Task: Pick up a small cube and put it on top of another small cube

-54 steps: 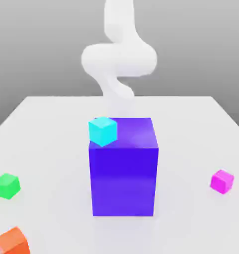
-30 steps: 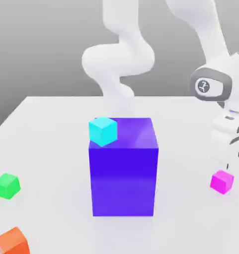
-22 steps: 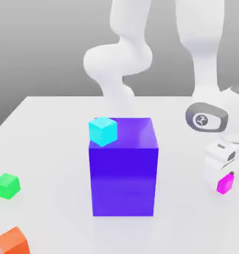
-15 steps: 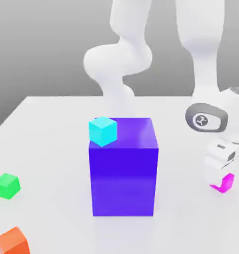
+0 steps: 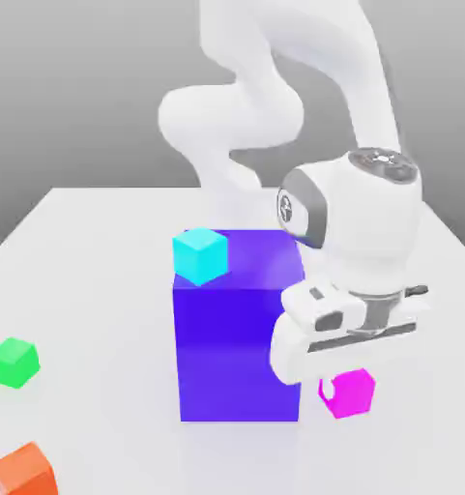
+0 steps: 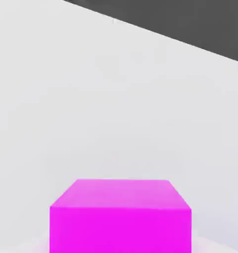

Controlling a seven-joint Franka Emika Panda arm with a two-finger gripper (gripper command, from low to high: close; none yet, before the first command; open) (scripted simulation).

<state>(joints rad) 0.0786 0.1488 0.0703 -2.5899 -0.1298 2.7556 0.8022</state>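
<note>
grey wall behind, white table in front: in the exterior view the gripper hangs just to the right of the big blue-purple block, holding the small magenta cube clear of the table, while a cyan cube sits on the block's top corner and a green cube and an orange cube lie well off to the left. from the hand view, the small magenta cube sits close under the camera with the white table spread beyond it.
</note>
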